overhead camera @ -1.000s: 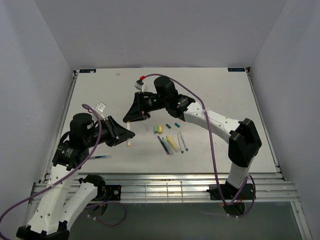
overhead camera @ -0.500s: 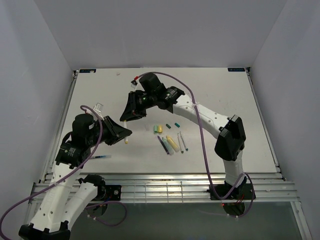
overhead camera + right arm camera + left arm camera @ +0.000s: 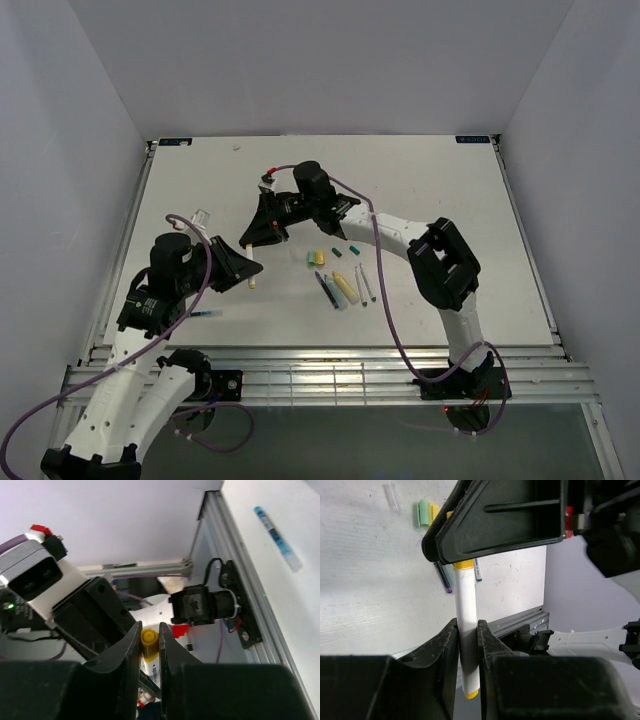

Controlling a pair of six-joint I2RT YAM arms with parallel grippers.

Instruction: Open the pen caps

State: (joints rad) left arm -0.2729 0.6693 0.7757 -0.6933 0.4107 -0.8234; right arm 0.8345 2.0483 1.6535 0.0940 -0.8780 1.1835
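A white pen [image 3: 466, 605] with a yellow cap [image 3: 149, 636] hangs above the table's left middle, held by both grippers. My left gripper [image 3: 466, 630] is shut on the white barrel near its yellow tail end [image 3: 251, 284]. My right gripper [image 3: 149, 640] is shut on the yellow cap [image 3: 462, 565], which still sits on the pen. The two grippers nearly touch [image 3: 252, 250]. Loose caps lie on the table: pale green [image 3: 311, 258], yellow [image 3: 320, 258] and dark teal [image 3: 337, 252].
Several pen bodies and a yellow highlighter barrel [image 3: 345, 289] lie in a cluster right of the grippers. A blue pen [image 3: 201, 315] lies near the table's front left edge. Grey walls stand on three sides.
My left gripper's jaws have narrowed onto the barrel. The right arm's elbow has swung in leftward, and the pen with both grippers has shifted slightly left.
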